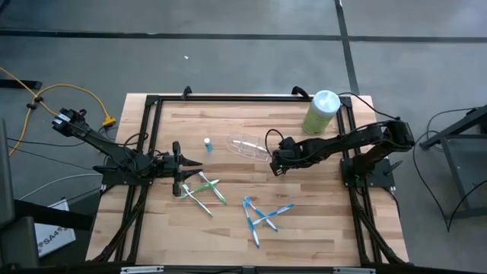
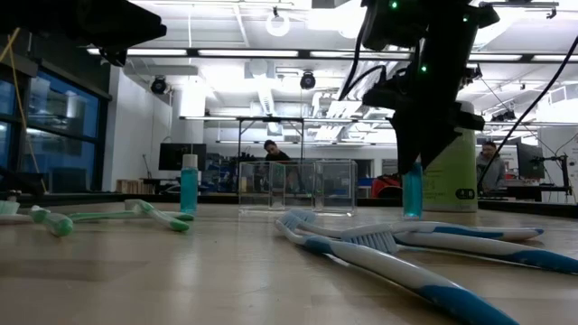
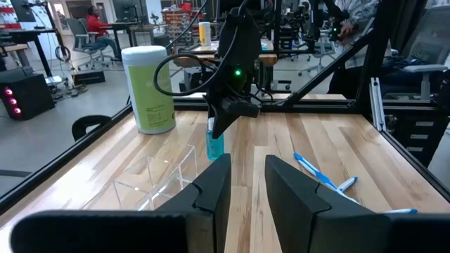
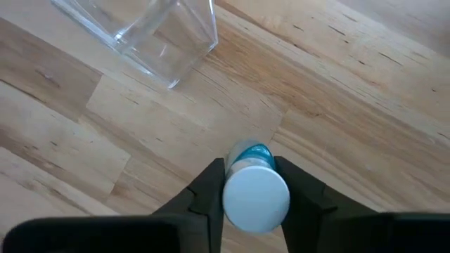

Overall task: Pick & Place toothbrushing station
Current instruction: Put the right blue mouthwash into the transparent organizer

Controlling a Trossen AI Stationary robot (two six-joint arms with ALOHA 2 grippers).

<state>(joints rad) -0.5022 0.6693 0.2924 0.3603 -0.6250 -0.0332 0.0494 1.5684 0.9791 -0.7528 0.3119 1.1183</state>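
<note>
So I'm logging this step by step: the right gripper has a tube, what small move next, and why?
Probably lift the tube a little. The right gripper is shut on it low over the wood, and the clear holder stands upright nearby, so the tube needs clearance before it goes anywhere.

At table height, three blue-and-white plastic toothbrushes (image 2: 406, 262) lie crossed in the lower right of the frame, bristles near the centre. To the left, green-and-white toothbrushes (image 2: 108, 217) lie on the wooden tabletop (image 2: 181, 280). Behind them, left of centre, a small blue tube with a white cap (image 2: 189, 184) stands upright. A clear plastic holder stands at centre. Right of centre, the dark right gripper (image 2: 413, 171) comes down from the top, its fingers closed around a second white-capped tube (image 2: 413, 194) that hangs near the table. A pale green cylindrical canister (image 2: 452, 171) stands just behind it. A person shows in the room at far right.
</note>
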